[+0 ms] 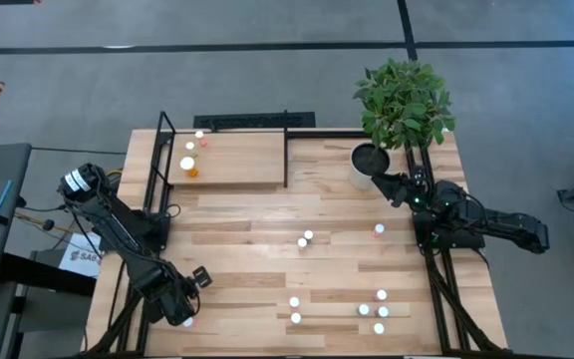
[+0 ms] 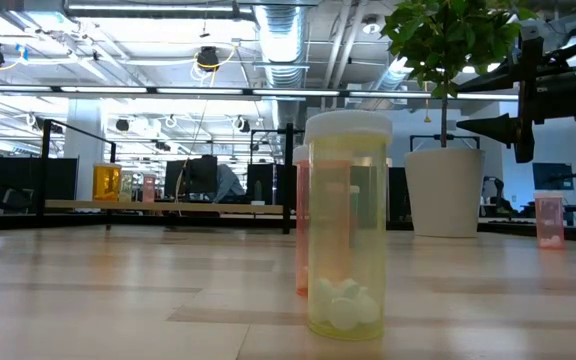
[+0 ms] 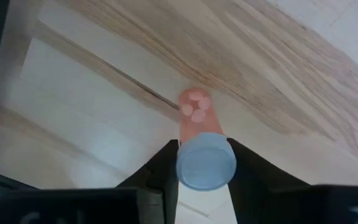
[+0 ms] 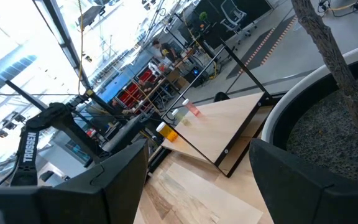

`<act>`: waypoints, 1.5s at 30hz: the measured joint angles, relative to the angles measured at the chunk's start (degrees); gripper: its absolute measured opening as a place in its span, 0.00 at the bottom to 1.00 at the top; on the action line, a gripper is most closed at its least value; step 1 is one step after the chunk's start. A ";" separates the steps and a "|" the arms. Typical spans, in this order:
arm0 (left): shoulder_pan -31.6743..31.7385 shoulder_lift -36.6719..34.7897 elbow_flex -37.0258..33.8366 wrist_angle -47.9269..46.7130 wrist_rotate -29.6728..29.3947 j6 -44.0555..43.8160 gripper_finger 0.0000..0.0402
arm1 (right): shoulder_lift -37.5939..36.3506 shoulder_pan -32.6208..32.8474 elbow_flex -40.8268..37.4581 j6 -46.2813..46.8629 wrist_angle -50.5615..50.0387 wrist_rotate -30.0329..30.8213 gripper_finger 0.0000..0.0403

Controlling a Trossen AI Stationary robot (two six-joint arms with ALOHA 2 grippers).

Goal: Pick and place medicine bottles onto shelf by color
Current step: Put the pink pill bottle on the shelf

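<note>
The left gripper is low over the near left corner of the table, and its two fingers are clamped on a pink medicine bottle. In the left wrist view this bottle sits between the dark fingers, with its white cap toward the camera and a few round pills visible at its far end. Its far end points at the wooden planks; I cannot tell if it still touches them.

The right gripper hangs just beside the white plant pot at the far right of the table, with its fingers wide apart and nothing between them. In the right wrist view the pot's rim is close by on the right side, and the shelf lies further ahead of these fingers, to the left of the pot.

The shelf is at the far side of the table, well apart from the left gripper. Some bottles stand on the end of its board that is nearer to the left arm.

The other medicine bottles are loose on the table. A pair stands near the middle, one pink bottle is close to the right arm, and a group stands at the near edge, to the right of the left gripper. In the low view a yellowish bottle with pills inside stands nearest to the camera.
</note>
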 joint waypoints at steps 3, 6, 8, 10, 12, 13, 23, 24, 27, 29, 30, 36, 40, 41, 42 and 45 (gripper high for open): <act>0.59 0.00 0.00 0.06 -0.53 0.01 0.25 | -0.01 0.00 0.01 0.00 0.00 0.00 0.75; 1.68 0.00 0.00 0.22 -0.61 0.07 0.25 | 0.00 0.00 0.02 0.00 0.00 0.00 0.75; 2.79 0.00 0.00 0.29 -0.67 1.11 0.23 | -0.02 0.00 0.02 0.00 0.00 0.00 0.75; 4.12 -0.04 0.00 0.33 -0.73 2.75 0.22 | -0.02 0.00 0.01 0.00 0.00 0.00 0.75; 5.59 -0.09 0.00 0.34 -0.71 4.31 0.22 | -0.02 0.00 0.00 0.00 0.00 0.00 0.75; 6.35 -0.09 0.00 0.35 -0.72 5.10 0.22 | 0.00 0.00 0.02 0.00 0.02 0.00 0.75; 16.33 -0.11 2.51 -1.74 -0.51 15.20 0.22 | 0.00 0.00 0.00 0.00 0.00 0.00 0.75; 17.64 -0.11 2.86 -2.29 -0.36 16.81 0.22 | 0.00 0.00 0.02 0.00 0.00 0.00 0.75; 22.24 -0.13 3.90 -3.23 0.90 22.22 0.22 | -0.01 0.00 0.01 0.00 0.00 0.00 0.75; 25.54 -0.13 4.50 -3.66 2.02 25.79 0.22 | -0.02 0.00 0.01 0.00 0.00 0.00 0.75; 27.22 -0.13 4.82 -3.82 2.37 27.56 0.22 | -0.01 0.00 0.01 0.00 0.00 0.00 0.75; 36.15 -0.13 6.58 -4.18 2.01 38.38 0.22 | -0.02 0.00 0.01 0.00 0.00 0.00 0.75; 42.12 -0.13 7.74 -5.52 2.47 45.22 0.22 | -0.02 0.00 0.02 0.00 0.00 0.00 0.75; 43.84 -0.13 8.11 -6.46 2.81 46.93 0.22 | -0.02 0.00 0.00 0.00 0.01 0.00 0.75; 45.37 -0.13 8.55 -7.67 3.20 48.68 0.22 | -0.02 0.00 0.02 0.00 0.00 0.00 0.75; 50.54 -0.13 10.59 -12.67 3.96 54.88 0.22 | -0.02 0.00 0.01 0.00 0.00 0.00 0.75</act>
